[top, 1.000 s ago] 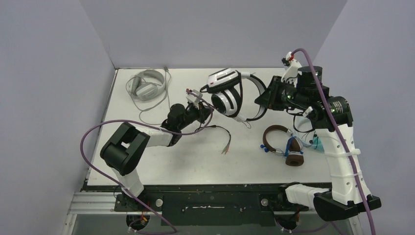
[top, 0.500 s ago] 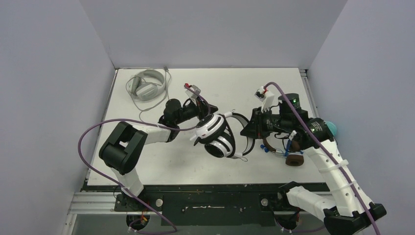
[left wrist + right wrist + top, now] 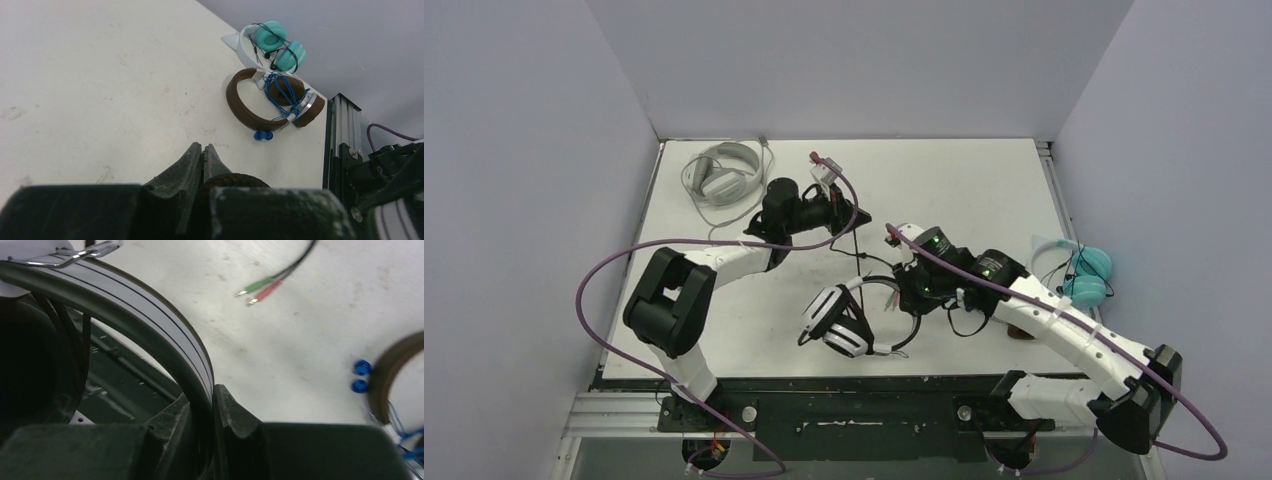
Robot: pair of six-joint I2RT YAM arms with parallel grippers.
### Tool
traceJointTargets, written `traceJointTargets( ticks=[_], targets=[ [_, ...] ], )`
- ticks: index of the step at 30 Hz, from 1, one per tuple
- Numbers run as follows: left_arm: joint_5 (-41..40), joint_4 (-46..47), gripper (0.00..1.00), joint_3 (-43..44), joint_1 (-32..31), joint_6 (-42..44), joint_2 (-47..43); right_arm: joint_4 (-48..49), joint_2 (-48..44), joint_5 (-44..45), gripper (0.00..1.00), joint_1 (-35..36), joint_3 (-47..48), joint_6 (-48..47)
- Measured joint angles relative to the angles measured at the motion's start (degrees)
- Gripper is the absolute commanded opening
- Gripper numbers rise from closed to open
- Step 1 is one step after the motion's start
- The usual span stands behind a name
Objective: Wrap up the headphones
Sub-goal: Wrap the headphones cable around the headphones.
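My right gripper (image 3: 903, 291) (image 3: 202, 392) is shut on the striped headband (image 3: 150, 310) of the black-and-white headphones (image 3: 836, 321), which sit low over the table's near edge. Their black cable (image 3: 861, 252) runs back up to my left gripper (image 3: 842, 214) (image 3: 202, 148), whose fingers are pressed together with the braided cable (image 3: 240, 181) coming out beside them. The cable's green and red plugs (image 3: 260, 287) lie on the table. The brown headphones (image 3: 250, 107) with blue cable and the teal headphones (image 3: 277, 42) (image 3: 1089, 270) lie at the right. The pale grey headphones (image 3: 722, 175) rest at the back left.
The dark frame rail (image 3: 864, 405) runs along the table's near edge, just below the held headphones. Grey walls close in the left, back and right sides. My right arm (image 3: 1044, 315) stretches over the brown headphones and hides most of them in the top view.
My right gripper has carried the black-and-white headphones from the back centre down and left to the near edge. My left gripper has shifted slightly back, still holding the cable.
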Motion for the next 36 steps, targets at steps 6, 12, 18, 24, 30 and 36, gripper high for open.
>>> traceJointTargets(
  ticks=[6, 12, 18, 24, 30, 36],
  targets=[
    [-4.6, -14.3, 0.0, 3.6, 0.0, 5.4, -2.1, -3.8, 6.1, 17.8, 0.0, 1.7, 0.5, 3.5],
    [-9.5, -21.8, 0.0, 4.2, -1.2, 8.8, -6.5, -8.3, 13.2, 32.7, 0.0, 2.1, 5.1, 7.5],
    [-14.8, -30.6, 0.0, 8.3, -4.2, 13.4, -9.2, -10.4, 15.3, 43.6, 0.0, -0.1, 7.2, 11.1],
    [-17.6, -35.8, 0.0, 9.9, -8.0, 16.0, -10.5, -7.9, 14.5, 48.3, 0.0, -6.9, 7.9, 12.2],
    [-19.1, -39.3, 0.0, 9.9, -10.3, 16.4, -12.9, -4.2, 12.3, 48.6, 0.0, -11.1, 7.8, 11.8],
    [-24.0, -43.5, 0.0, 11.8, -9.8, 17.2, -15.2, 2.6, 6.6, 39.3, 0.0, -12.3, 3.5, 5.9]
  ],
)
